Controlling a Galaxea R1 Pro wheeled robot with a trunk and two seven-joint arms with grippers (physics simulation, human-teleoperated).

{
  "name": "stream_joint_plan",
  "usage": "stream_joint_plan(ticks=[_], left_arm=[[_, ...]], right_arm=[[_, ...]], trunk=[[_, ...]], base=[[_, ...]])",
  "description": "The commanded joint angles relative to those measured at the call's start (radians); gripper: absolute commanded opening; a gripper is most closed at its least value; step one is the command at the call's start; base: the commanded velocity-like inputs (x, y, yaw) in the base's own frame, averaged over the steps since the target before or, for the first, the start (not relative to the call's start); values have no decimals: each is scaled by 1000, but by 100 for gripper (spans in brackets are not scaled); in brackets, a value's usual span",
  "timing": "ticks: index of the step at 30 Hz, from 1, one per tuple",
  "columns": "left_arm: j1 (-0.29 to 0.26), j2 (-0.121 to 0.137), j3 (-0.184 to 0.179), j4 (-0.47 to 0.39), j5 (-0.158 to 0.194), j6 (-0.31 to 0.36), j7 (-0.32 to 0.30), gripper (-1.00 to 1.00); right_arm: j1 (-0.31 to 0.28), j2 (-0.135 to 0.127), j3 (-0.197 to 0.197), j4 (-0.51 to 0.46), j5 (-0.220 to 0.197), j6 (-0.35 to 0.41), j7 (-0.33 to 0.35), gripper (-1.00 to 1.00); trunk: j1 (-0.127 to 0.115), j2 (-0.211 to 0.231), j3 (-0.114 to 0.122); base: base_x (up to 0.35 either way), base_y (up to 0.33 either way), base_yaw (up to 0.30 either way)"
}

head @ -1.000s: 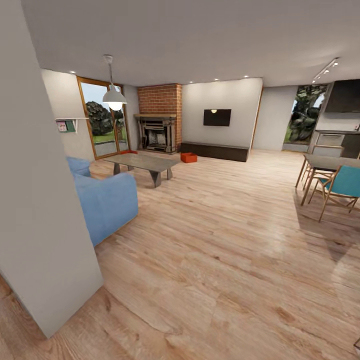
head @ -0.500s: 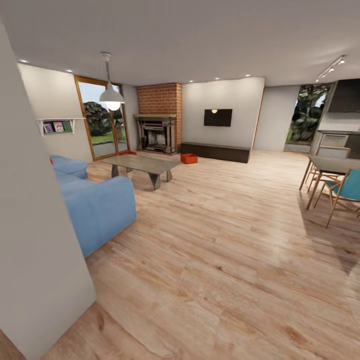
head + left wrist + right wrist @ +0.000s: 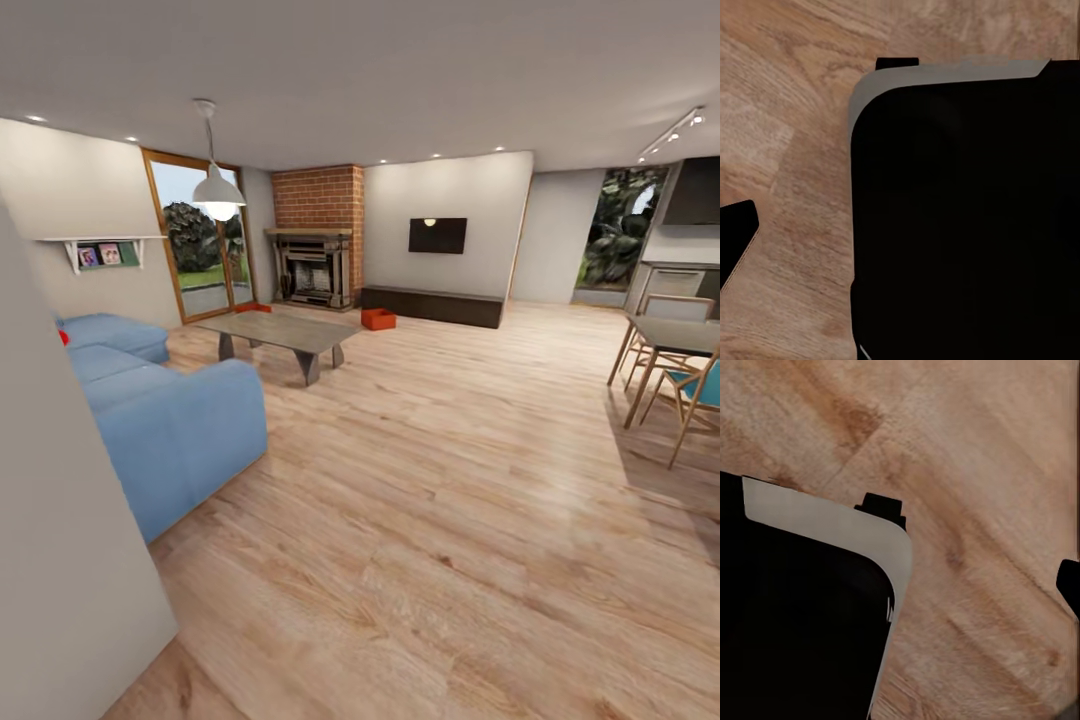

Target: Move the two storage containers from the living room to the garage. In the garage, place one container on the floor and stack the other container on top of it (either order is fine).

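Two red-orange rectangular plastic storage containers sit far ahead in the living room. One red-orange open-top bin (image 3: 378,318) rests on the light wood-plank floor (image 3: 450,480) just before the long dark low cabinet (image 3: 432,304). Its long axis cannot be made out at this range. A second red-orange bin (image 3: 254,307) shows as a low sliver beyond the grey coffee table (image 3: 288,333), near the brick-and-dark-stone fireplace (image 3: 318,245).

Both wrist views look down at wood planks beside a black, grey-edged robot body panel (image 3: 960,217), so whether either gripper is open, closed or holding anything cannot be told.

A light blue sectional sofa (image 3: 160,420) stands at the left under a white pendant lamp (image 3: 218,188). A wall-mounted black television (image 3: 437,235) hangs beyond.
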Motion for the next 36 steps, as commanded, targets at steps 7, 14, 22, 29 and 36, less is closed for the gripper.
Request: stream_joint_plan(ticks=[7,14,22,29,36], left_arm=[[0,0,1,-1,1,-2,0,100],[0,0,0,-1,1,-2,0,100],[1,0,1,-1,0,-2,1,100],[0,0,1,-1,0,-2,0,100],[0,0,0,-1,0,-2,0,100]], right_arm=[[-1,1,7,3,-12,-5,6,100],[-1,1,7,3,-12,-4,6,100],[-2,1,7,3,-12,-4,6,100],[-1,1,7,3,-12,-4,6,100],[-1,0,7,3,-11,-6,5,100]], trunk=[[1,0,-1],[1,0,-1],[1,0,-1],[1,0,-1],[1,0,-1]], base=[[323,0,-95],[323,0,-236],[323,0,-48],[323,0,-1],[323,0,-31]])
